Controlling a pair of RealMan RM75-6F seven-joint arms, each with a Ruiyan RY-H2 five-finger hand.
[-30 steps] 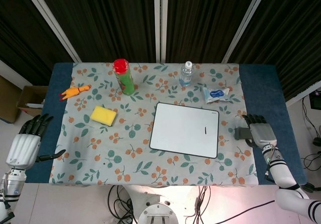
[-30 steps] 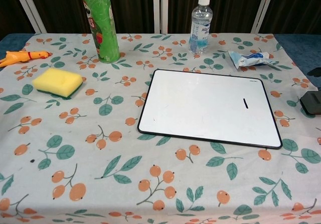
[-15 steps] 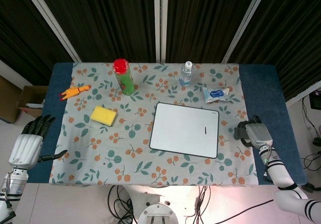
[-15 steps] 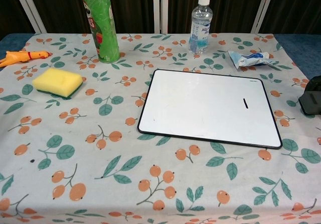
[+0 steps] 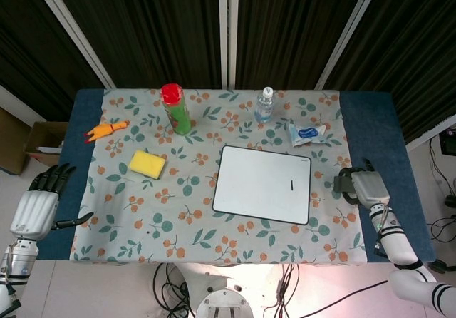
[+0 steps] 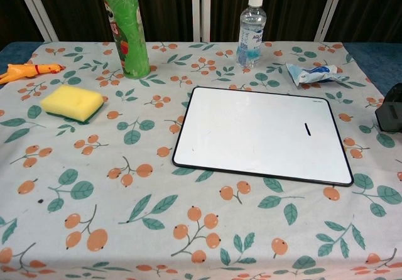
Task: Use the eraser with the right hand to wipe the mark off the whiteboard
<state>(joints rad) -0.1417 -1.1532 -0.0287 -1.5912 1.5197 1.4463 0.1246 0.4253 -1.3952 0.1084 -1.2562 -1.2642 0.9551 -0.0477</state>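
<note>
**Two hands in view, right one on the eraser at the table's right edge**

Two views agree on layout. Whiteboard [image 5: 262, 185] lies flat on the floral tablecloth [image 5: 178, 218], right of centre, with a short dark mark [image 5: 292, 185] near its right side. Mark is unwiped.

Right hand [image 5: 365, 187] sits just off the whiteboard's right edge, near the cloth border, fingers curled around the dark grey eraser [image 5: 343, 184]. Eraser pokes out of the hand toward the board, apart from the board, not over it. In the chest view only the eraser's dark block [image 6: 390, 113] shows at the right frame edge; can't tell from there if it touches the cloth.

Left hand [image 5: 37, 202] is off the table's left side, thumb reaching over the table edge in the head view, fingers spread and holding nothing.

Other stuff on the cloth:
- green can [image 6: 125, 27] with red lid, upright, back left
- water bottle [image 6: 251, 31], upright, back centre, behind the whiteboard
- crumpled blue-white packet [image 6: 313, 73], just behind the whiteboard's far right corner
- yellow sponge [image 6: 72, 102], left side, in front of the can
- orange rubber chicken toy [image 6: 28, 71], lying at the far left edge

Cardboard box [image 5: 44, 142] on the floor left of the table.
</note>
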